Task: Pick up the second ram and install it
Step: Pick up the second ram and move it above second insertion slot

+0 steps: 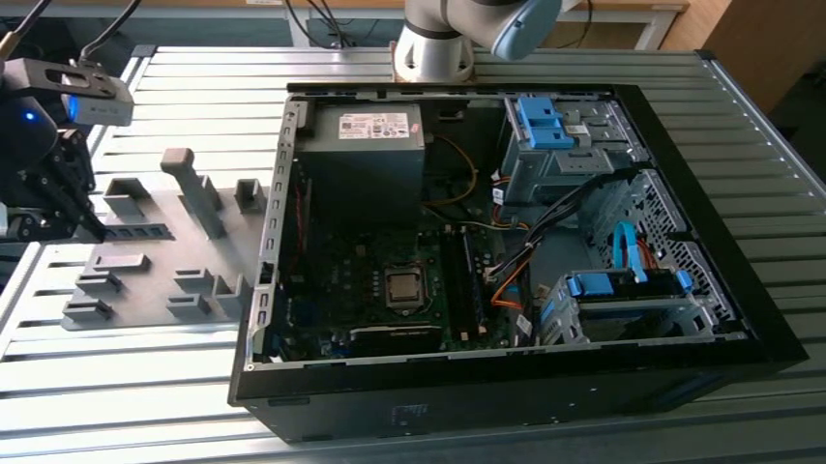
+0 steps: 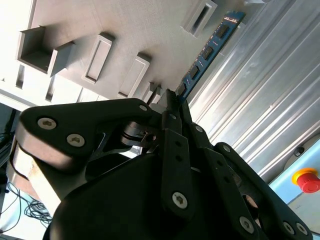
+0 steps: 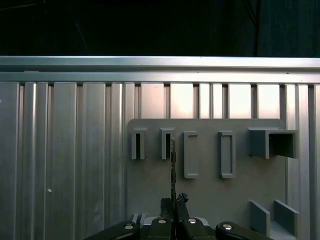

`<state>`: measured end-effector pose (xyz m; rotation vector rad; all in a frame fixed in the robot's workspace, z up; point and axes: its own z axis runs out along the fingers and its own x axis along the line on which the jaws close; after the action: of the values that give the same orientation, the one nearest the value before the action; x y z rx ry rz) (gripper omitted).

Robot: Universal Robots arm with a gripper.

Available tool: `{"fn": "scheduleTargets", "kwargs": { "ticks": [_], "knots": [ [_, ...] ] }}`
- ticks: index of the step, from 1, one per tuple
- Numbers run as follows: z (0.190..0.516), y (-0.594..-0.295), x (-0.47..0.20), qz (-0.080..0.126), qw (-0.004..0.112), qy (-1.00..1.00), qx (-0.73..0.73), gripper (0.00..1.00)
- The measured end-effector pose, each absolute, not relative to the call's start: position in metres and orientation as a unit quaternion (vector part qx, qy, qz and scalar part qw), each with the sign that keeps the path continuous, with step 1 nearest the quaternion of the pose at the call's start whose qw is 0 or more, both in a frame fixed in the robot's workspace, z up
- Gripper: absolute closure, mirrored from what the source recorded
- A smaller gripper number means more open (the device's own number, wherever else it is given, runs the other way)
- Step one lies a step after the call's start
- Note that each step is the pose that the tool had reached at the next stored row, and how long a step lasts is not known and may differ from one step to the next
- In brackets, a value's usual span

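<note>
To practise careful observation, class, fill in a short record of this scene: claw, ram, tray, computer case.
claw: shut on one end of the second ram
second ram: reaches out from the claw along the grey tray; lifted
grey tray: on the slatted table, at the exterior view's left of the computer case
computer case: open, side panel off

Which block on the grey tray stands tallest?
The narrow post toward the tray's far end; the other blocks are all much shorter.
</note>
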<state>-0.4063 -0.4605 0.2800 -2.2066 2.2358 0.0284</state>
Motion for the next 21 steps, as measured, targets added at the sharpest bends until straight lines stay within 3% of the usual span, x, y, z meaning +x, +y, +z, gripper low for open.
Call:
{"fn": "scheduleTargets", "kwargs": {
  "ticks": [21],
  "knots": [
    [0.2847,-0.4605,-0.4062,0.009,0.0,0.712,-0.702,0.86]
  ]
}}
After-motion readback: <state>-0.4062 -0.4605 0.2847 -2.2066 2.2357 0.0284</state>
